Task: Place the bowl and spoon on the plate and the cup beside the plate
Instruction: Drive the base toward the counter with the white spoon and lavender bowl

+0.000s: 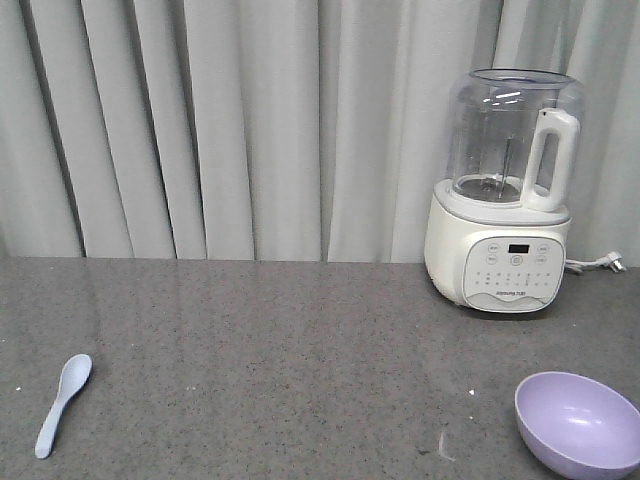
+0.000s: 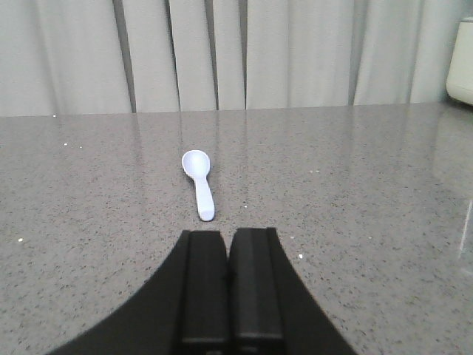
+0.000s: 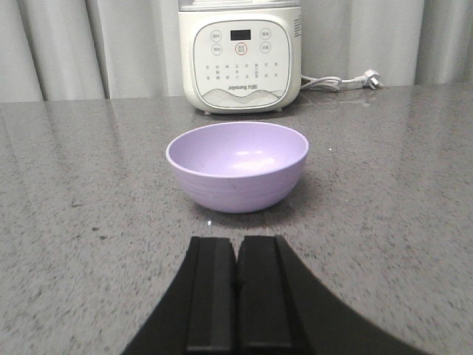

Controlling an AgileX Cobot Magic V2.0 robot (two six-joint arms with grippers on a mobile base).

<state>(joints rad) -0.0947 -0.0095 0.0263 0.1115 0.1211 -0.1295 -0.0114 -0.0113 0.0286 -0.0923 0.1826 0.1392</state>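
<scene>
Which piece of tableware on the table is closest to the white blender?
The purple bowl, just in front of the blender at the right. The pale blue spoon lies far off to the left.

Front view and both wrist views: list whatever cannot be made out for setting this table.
1. Plate: in no view, so its place cannot be told. Clear cup: left wrist view, the right edge clips it.
2. Bowl: front view, the bottom and right edges clip it.
3. Blender: front view, button labels too small to read; right wrist view, the top edge cuts off its upper part.
</scene>
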